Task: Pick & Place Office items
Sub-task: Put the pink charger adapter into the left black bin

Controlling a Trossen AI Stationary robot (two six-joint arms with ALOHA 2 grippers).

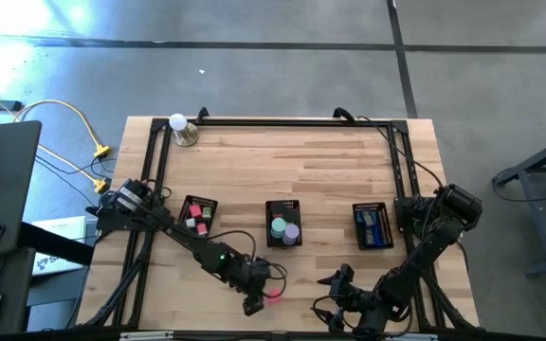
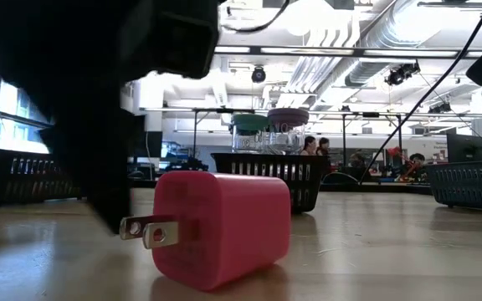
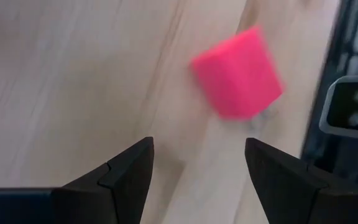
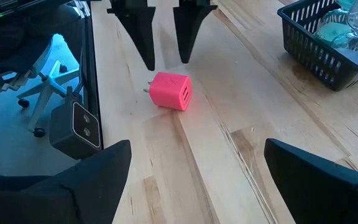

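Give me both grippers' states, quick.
Left gripper: open, empty, hovering just by the pink charger block.
Right gripper: open, empty, waiting at the table's near edge.

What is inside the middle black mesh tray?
In the middle tray a teal-lidded clear jar and a purple-lidded one stand side by side. Whatever may lie beneath them is covered.

**Pink plug block lies alone on the worktop**

A pink charger block [image 4: 171, 91] rests on its side on the bare wooden worktop [image 1: 330, 180], its two metal prongs level. Red and pink pieces [image 1: 195, 215], teal- and purple-lidded clear jars and dark blue rectangles [image 1: 373, 225] sit farther back.
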